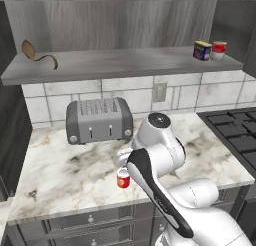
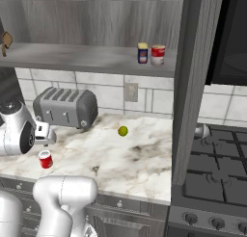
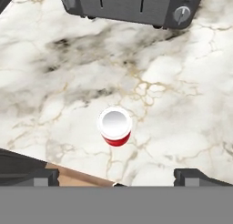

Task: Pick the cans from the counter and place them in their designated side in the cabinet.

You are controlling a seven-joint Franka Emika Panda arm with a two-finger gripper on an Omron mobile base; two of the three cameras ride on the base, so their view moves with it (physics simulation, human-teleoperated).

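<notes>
A red can with a white lid stands upright on the marble counter, near its front edge; it is also the red can in both base views. My gripper hangs above it, open, with nothing between its fingers and the can a little ahead of the tips. The hand hovers just over the can. The dark blue can with a yellow top stands at the right end of the cabinet shelf.
A grey toaster sits at the back of the counter behind the red can. A red can with a white band stands beside the blue one. A yellow-green ball lies mid-counter. A stove is at the right.
</notes>
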